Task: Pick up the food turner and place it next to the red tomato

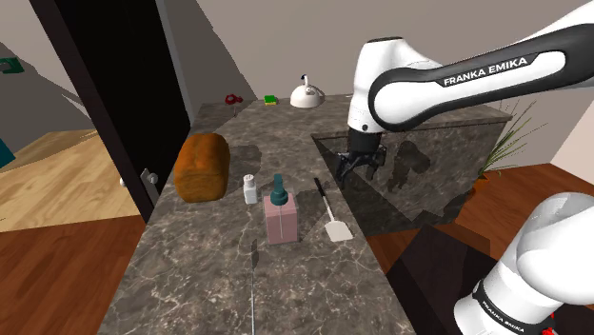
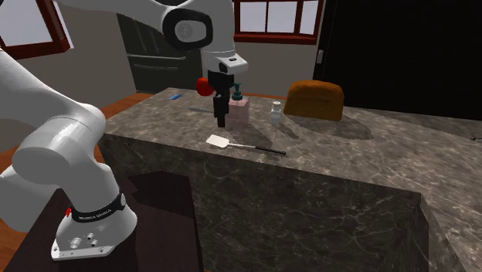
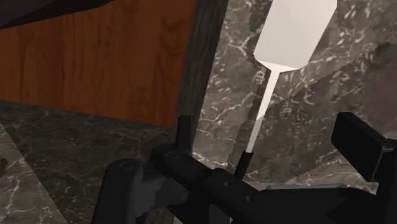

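Note:
The food turner [image 1: 329, 217] lies flat on the dark marble counter [image 1: 219, 276], white blade [image 2: 218, 141] near the counter's edge and thin black handle [image 2: 263, 148] pointing away. My black gripper [image 1: 356, 166] hangs open a little above the counter edge, close to the handle's end, holding nothing. In the wrist view the turner [image 3: 294, 35] stretches away from between my spread fingers [image 3: 360, 145]. The red tomato [image 1: 231, 98] sits past the soap dispenser, visible behind my gripper [image 2: 222, 116] as the tomato [image 2: 203, 86].
A pink soap dispenser [image 1: 280, 215], a small white shaker [image 1: 249, 189] and a brown bread loaf [image 1: 203, 167] stand beside the turner. A white kettle [image 1: 306, 93] and a green sponge [image 1: 271, 99] sit far back. Wooden floor [image 3: 95, 63] lies below the counter edge.

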Controlling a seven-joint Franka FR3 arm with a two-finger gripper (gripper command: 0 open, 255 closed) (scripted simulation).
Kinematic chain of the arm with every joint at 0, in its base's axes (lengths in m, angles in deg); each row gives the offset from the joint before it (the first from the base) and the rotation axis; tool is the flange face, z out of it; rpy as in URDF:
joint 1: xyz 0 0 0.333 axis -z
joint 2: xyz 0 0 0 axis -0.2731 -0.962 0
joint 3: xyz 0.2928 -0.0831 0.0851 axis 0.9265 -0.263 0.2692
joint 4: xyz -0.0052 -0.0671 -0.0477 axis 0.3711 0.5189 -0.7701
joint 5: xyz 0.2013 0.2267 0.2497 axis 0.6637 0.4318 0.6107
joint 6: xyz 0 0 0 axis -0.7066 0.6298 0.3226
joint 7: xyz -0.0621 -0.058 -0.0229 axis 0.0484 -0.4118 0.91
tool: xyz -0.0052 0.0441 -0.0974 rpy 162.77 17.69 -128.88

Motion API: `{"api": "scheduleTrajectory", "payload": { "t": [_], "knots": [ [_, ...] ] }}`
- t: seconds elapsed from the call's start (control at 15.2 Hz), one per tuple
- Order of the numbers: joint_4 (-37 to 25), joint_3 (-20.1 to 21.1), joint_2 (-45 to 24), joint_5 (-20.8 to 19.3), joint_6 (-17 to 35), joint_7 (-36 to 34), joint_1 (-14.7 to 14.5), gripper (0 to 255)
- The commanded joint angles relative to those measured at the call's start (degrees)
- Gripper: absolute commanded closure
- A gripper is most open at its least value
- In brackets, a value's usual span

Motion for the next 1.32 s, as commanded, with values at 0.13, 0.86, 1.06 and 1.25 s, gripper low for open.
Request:
{"api": "scheduleTrajectory", "payload": {
  "t": [0.13, 0.86, 1.06, 1.25],
  "knots": [
    [-1.95, 4.29, -9.09, -2.32, 8.25, -9.67, 2.58, 0],
    [-3.36, 8.02, -22.51, -9.36, 20.27, -21.70, 5.79, 0],
    [-3.22, 8.04, -22.87, -9.55, 20.75, -21.84, 5.83, 0],
    [-3.23, 8.04, -22.87, -9.55, 20.75, -21.84, 5.83, 0]
  ]
}}
